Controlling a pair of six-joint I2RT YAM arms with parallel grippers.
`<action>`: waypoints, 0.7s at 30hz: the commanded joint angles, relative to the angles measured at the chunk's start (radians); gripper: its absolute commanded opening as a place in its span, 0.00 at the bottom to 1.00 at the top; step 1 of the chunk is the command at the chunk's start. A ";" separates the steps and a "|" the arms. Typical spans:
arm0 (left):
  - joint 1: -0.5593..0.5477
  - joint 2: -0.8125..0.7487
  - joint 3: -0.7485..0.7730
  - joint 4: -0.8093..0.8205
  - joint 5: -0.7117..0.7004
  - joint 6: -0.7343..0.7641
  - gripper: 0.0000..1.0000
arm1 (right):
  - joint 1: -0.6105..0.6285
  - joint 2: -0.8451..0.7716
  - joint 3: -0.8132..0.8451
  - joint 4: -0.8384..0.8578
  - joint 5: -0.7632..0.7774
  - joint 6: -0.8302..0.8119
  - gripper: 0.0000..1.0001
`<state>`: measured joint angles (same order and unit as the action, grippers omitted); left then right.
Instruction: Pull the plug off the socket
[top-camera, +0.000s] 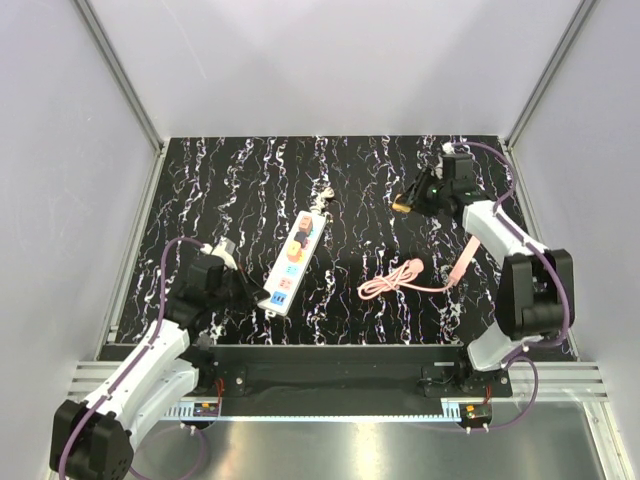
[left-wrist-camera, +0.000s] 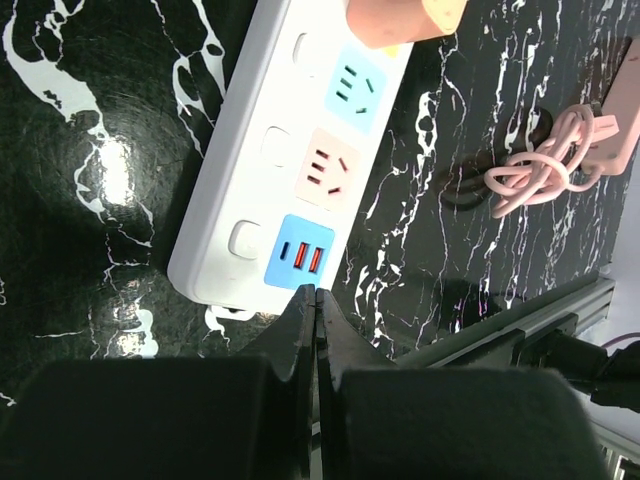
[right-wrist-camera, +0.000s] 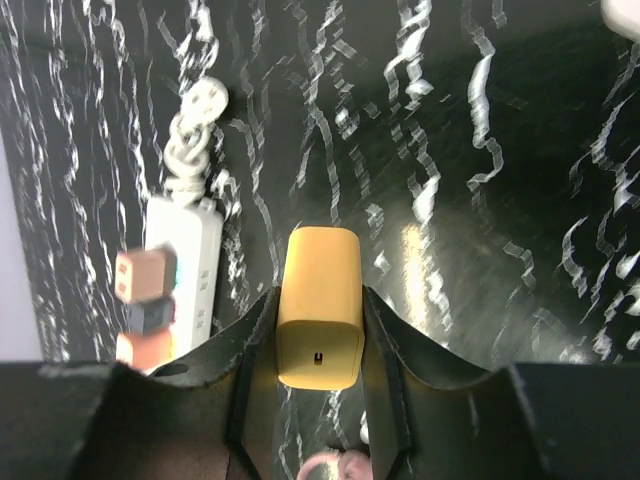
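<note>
Gripping yellow plug (right-wrist-camera: 318, 320), right jaws; left jaws closed beside socket (left-wrist-camera: 290, 160), wrist and top views.

Lab: alu-frame enclosure (top-camera: 121, 78), white walls (top-camera: 55, 160)

Plug (top-camera: 400, 207) in right gripper (top-camera: 407, 203), off socket (top-camera: 291, 262)

A pink cable (top-camera: 392, 281) lies in a loose coil on the black marbled table (top-camera: 220, 190). It is on the near side of the right gripper (top-camera: 403, 207), well apart from it. A straight pink piece (top-camera: 462, 264) lies just beside the coil. Seen from the left gripper (left-wrist-camera: 315, 297), the coil is far off to the right. On the near side of both grippers a metal rail (top-camera: 300, 392) runs along the table's near edge.
</note>
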<state>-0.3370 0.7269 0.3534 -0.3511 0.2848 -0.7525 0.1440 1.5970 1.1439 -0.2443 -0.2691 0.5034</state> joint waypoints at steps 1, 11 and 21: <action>0.004 -0.011 0.035 -0.002 0.043 -0.002 0.00 | -0.098 0.089 0.011 0.143 -0.220 0.000 0.01; 0.004 -0.024 0.039 -0.005 0.042 -0.004 0.00 | -0.138 0.237 0.033 0.131 -0.259 -0.103 0.07; 0.004 -0.040 0.038 0.004 0.070 -0.038 0.00 | -0.196 0.333 0.091 0.138 -0.229 -0.075 0.11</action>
<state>-0.3370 0.7071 0.3534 -0.3691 0.3134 -0.7731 -0.0471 1.8999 1.1770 -0.1440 -0.4908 0.4297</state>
